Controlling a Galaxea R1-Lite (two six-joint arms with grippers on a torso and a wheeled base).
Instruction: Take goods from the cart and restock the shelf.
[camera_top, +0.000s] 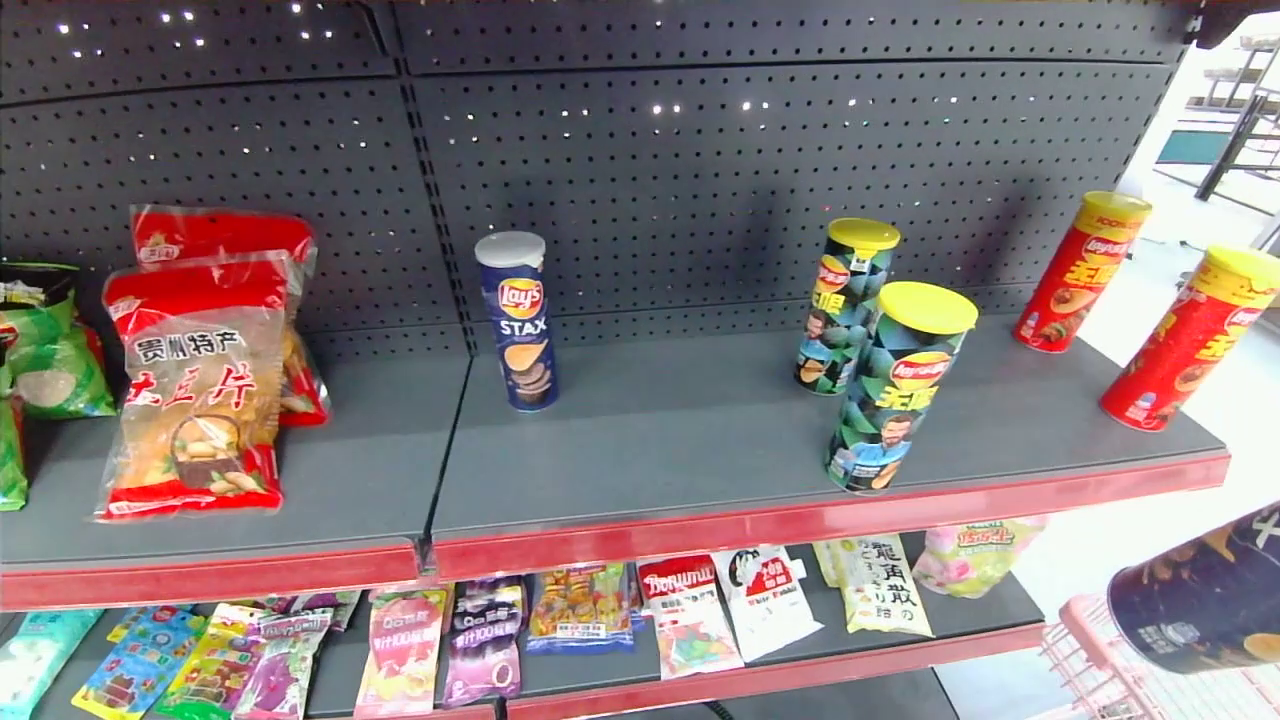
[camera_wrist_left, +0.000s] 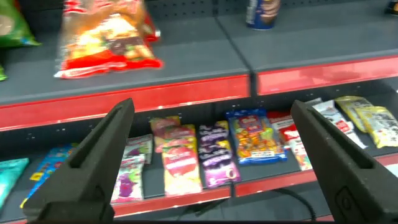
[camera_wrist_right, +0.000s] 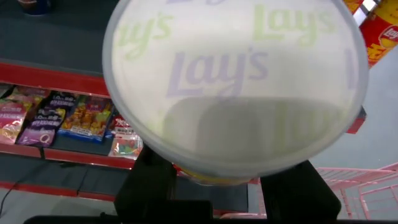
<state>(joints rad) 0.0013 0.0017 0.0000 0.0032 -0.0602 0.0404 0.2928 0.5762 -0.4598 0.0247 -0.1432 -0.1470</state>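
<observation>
A dark blue chip can (camera_top: 1200, 590) hangs tilted at the lower right of the head view, beside the shelf's right end and over the pink cart (camera_top: 1100, 665). Its white lid (camera_wrist_right: 233, 81) looms close in the right wrist view, and my right gripper (camera_wrist_right: 217, 186) is shut on the can's body below it. On the grey upper shelf (camera_top: 680, 440) a matching blue can (camera_top: 517, 318) stands upright near the middle. My left gripper (camera_wrist_left: 211, 112) is open and holds nothing, level with the shelf's red front edge (camera_wrist_left: 186, 93).
Two yellow-lidded green cans (camera_top: 890, 385) and two red cans (camera_top: 1180, 340) stand on the shelf's right part. Red snack bags (camera_top: 195, 390) fill the left part. Bare shelf lies between the blue and green cans. Candy bags (camera_top: 480, 640) line the lower shelf.
</observation>
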